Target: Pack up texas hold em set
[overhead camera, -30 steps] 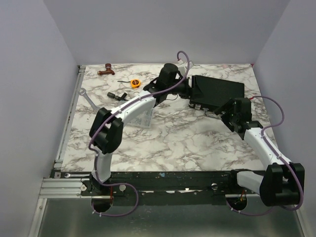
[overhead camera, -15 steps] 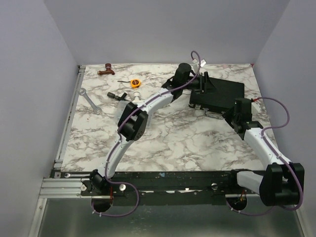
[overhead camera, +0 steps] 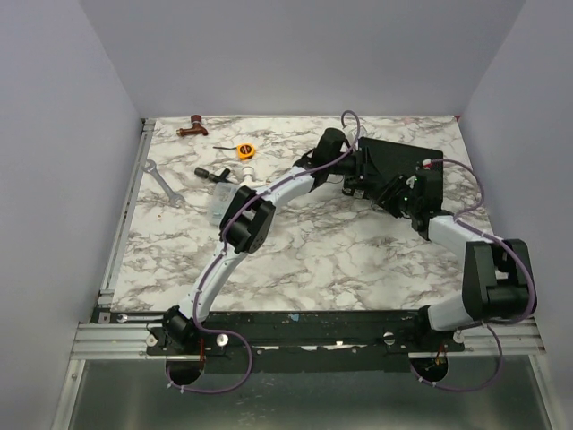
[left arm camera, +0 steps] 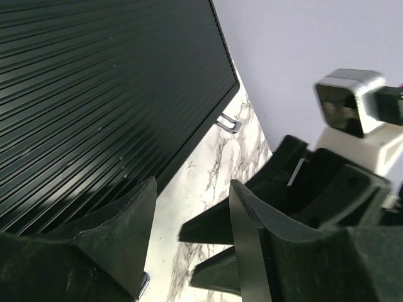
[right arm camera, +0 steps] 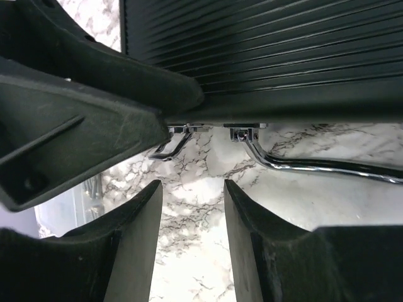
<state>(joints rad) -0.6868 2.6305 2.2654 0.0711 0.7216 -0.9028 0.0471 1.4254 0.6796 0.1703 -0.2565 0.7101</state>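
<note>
The left gripper [left arm camera: 192,204] and right gripper [right arm camera: 192,198] both stood parted, empty, at the front edge of the ribbed black case [overhead camera: 405,159], by its silver handle [right arm camera: 327,168].

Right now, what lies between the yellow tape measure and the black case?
In the overhead view, the left arm stretches across between tape measure and case, with the left gripper at the case's near-left corner. Otherwise only bare marble table shows.
</note>
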